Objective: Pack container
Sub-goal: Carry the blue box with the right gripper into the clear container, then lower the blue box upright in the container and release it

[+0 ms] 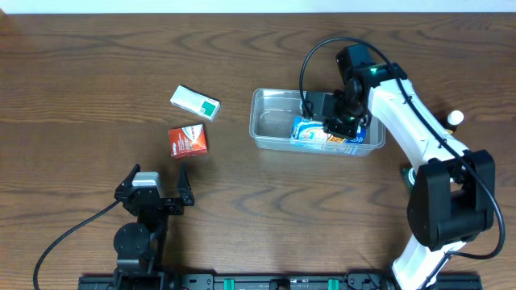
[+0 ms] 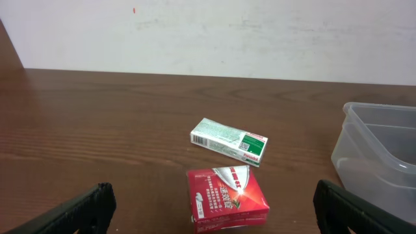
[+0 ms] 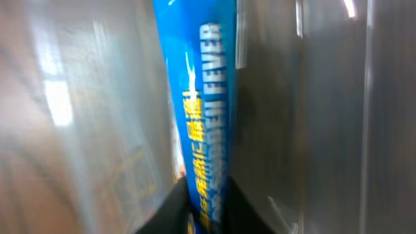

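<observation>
The clear plastic container [image 1: 270,121] stands right of the table's middle; its corner shows in the left wrist view [image 2: 377,149]. My right gripper [image 1: 343,121] is down inside it, shut on a blue carton [image 1: 326,133], which fills the right wrist view [image 3: 201,110] between my fingers [image 3: 207,208]. A red box [image 1: 188,141] and a white-and-green box [image 1: 195,101] lie on the table left of the container; both show in the left wrist view, red [image 2: 226,194] and white-green [image 2: 229,141]. My left gripper [image 1: 153,193] is open and empty, just short of the red box.
The brown wooden table [image 1: 81,80] runs under everything. A white wall rises behind the table's far edge in the left wrist view [image 2: 208,32]. The right arm's base [image 1: 356,280] stands at the right side.
</observation>
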`<state>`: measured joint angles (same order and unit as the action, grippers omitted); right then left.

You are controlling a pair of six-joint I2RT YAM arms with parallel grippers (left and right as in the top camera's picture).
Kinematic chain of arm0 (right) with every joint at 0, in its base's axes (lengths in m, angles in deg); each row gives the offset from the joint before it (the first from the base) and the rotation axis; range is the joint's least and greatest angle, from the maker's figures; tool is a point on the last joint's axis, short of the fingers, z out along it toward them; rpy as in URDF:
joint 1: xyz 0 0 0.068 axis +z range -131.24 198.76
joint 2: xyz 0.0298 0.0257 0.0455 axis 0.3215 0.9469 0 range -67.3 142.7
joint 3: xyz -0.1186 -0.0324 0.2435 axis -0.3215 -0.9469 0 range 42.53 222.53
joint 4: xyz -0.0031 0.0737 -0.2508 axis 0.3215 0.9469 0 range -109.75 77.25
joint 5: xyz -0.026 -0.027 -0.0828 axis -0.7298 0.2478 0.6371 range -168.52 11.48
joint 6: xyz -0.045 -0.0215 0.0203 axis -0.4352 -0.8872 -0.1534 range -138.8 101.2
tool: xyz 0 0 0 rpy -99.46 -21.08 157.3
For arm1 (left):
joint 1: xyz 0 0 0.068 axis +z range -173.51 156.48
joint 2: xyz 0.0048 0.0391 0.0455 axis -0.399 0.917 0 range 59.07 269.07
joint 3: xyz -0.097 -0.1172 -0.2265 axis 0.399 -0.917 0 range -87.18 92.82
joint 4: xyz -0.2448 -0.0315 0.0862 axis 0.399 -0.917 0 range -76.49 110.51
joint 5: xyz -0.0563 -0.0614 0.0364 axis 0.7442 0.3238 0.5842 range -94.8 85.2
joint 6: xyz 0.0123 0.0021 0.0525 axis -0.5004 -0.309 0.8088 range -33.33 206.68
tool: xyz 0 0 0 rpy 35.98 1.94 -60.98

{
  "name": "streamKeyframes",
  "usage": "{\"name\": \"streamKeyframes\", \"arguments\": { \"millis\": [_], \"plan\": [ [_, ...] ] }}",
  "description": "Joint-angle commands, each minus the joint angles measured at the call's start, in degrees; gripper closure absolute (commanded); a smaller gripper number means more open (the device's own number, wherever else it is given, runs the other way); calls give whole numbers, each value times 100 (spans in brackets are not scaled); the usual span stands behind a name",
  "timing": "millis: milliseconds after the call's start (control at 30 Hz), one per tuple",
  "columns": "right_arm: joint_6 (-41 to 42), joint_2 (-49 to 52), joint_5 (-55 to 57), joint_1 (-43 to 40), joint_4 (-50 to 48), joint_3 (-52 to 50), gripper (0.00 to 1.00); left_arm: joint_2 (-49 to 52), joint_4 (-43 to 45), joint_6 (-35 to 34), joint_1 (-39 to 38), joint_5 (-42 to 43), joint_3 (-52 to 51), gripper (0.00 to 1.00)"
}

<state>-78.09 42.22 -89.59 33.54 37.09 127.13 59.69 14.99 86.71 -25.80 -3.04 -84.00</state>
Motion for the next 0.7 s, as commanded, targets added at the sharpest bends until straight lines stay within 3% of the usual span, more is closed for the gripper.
{"name": "streamKeyframes", "arguments": {
  "millis": [0,100,267,467,500,600,667],
  "plan": [
    [481,96,702,-90,-280,-116,73,-33,-59,57,24,74,-181,2],
    [946,90,811,-83,-595,-96,55,-33,-59,57,24,74,-181,2],
    [1467,4,811,-39,-944,-66,42,-33,-59,57,24,74,-181,2],
    [1880,-437,588,153,-1209,-15,38,-33,-59,57,24,74,-181,2],
    [1882,-533,479,205,-1222,-15,38,-33,-59,57,24,74,-181,2],
    [2393,-719,85,391,-1325,-15,51,-33,-59,57,24,74,-181,2],
    [2809,-726,-251,533,-1410,-15,71,-33,-59,57,24,74,-181,2]
  ]
}}
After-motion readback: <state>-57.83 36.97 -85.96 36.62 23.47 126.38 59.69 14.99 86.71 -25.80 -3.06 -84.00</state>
